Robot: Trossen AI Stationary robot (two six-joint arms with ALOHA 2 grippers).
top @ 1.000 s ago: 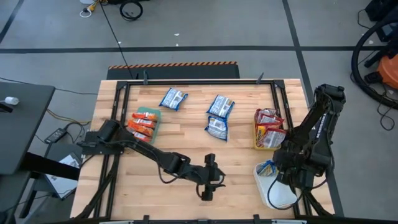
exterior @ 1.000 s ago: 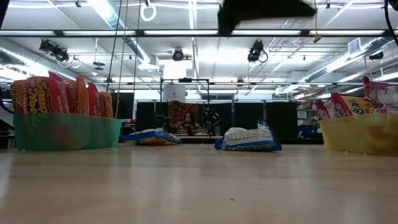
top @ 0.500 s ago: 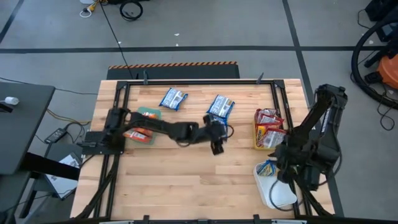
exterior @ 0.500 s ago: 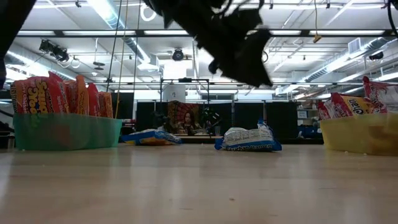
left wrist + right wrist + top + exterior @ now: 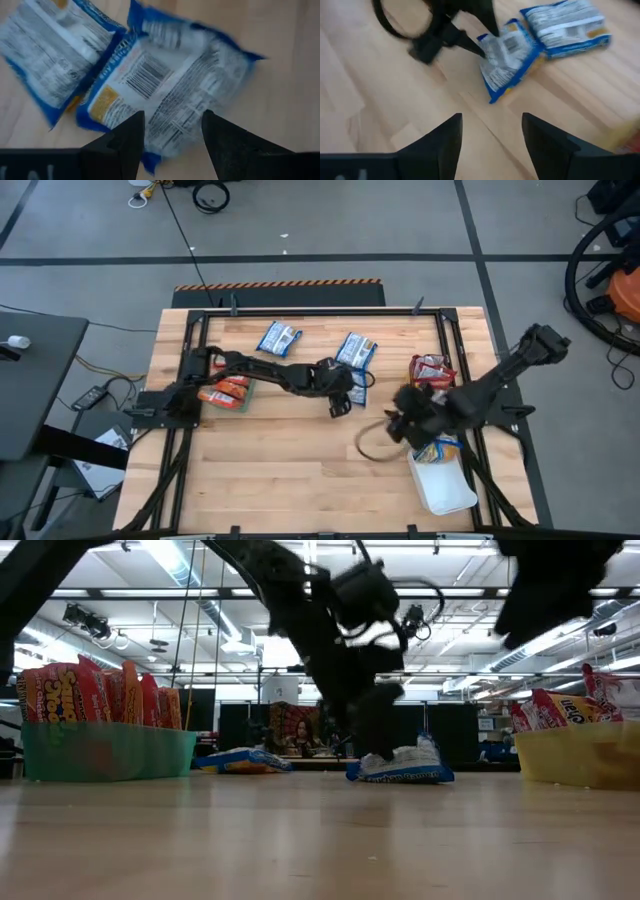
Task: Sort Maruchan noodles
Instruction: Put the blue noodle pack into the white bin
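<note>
Two blue-and-white noodle packets (image 5: 279,338) (image 5: 355,350) lie flat at the table's far side. A third (image 5: 175,85) lies just nearer, partly overlapping the second. My left gripper (image 5: 172,132) hangs open over this third packet, one finger to each side of its near end; in the low view it (image 5: 375,745) stands just in front of the packet (image 5: 405,765). My right gripper (image 5: 400,425) is open and holds nothing, above the table right of centre, beside the white bin (image 5: 450,490). A blue packet (image 5: 440,448) lies in that bin. My left gripper's open fingers (image 5: 132,137) come down at a slant from the table's left over the third packet's near end (image 5: 170,117). The packet lies flat on the table. I cannot tell whether the fingertips touch it.
A teal bin (image 5: 232,380) with orange-red packets stands at the left. A yellow bin (image 5: 432,385) with silvery-red packets stands at the right, just beyond the white bin. A dark cable loop (image 5: 372,442) hangs by my right gripper. Bare wood lies along the near half.
My left gripper has swung from the table's near middle toward the far edge and come down over the blue-and-white packets. My right gripper has moved from above the white bin toward the table's middle, leaving the blue packet in the bin.
</note>
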